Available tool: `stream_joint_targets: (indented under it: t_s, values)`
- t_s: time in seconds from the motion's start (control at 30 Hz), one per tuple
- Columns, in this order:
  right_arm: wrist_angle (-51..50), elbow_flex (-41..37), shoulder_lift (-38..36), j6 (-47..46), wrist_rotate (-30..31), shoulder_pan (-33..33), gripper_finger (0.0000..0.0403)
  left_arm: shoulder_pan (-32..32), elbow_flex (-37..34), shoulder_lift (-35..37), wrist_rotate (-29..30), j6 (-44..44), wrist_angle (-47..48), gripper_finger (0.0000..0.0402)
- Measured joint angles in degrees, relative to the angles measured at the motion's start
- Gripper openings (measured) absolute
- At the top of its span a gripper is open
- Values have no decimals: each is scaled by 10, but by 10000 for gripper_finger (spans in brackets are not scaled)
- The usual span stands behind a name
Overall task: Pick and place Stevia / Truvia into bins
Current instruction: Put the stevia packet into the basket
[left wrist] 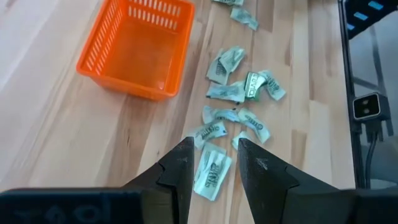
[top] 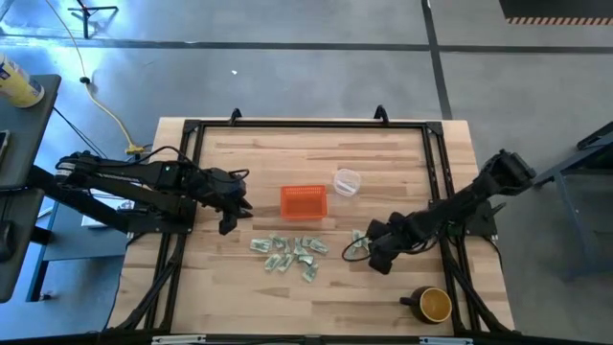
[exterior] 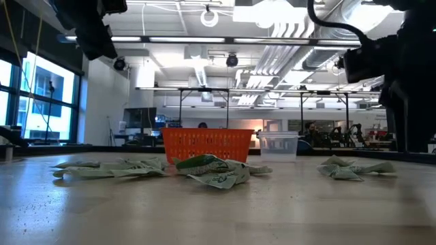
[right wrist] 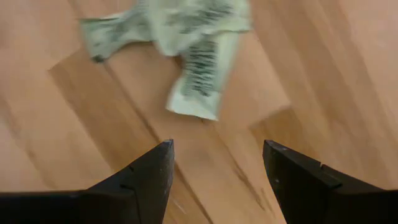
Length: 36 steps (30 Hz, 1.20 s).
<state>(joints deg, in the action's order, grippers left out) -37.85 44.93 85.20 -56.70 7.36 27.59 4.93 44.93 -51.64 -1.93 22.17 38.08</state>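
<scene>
The orange bin (top: 304, 201) stands mid-table with its bottom bare (left wrist: 140, 53). Several pale green and white sachets (top: 287, 254) lie scattered flat on the wood just near of it (left wrist: 233, 93). A smaller clump of sachets (top: 358, 241) lies to the right (right wrist: 193, 37). My left gripper (top: 230, 206) hovers partly open left of the bin, above the table (left wrist: 213, 143). My right gripper (top: 372, 254) is open and low over the wood, just short of the right clump (right wrist: 216, 146). Neither gripper holds anything.
A clear round cup (top: 346, 181) stands just right of the bin, toward the far side. A dark mug (top: 433, 304) sits near the table's near right corner. A black frame rail (top: 306, 126) runs around the table. Bare wood lies left of the sachets.
</scene>
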Motion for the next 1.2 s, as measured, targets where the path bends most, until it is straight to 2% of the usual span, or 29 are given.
stream_joint_targets:
  t_s: [0.2,0.5,0.63,0.8,1.07,1.2]
  values:
    - [69,0,34,114,1,7,236,0,0,0,0,-13,-1,159]
    - [60,0,46,61,50,-16,236,0,0,0,16,-11,-2,159]
    - [60,0,46,87,51,-26,236,0,0,0,28,-10,-2,159]
    - [69,-1,48,134,93,-41,236,0,0,0,38,-9,-2,159]
    - [109,2,98,177,25,-60,236,0,0,0,71,7,-2,159]
    - [110,3,101,157,28,-49,236,0,0,0,70,15,-2,159]
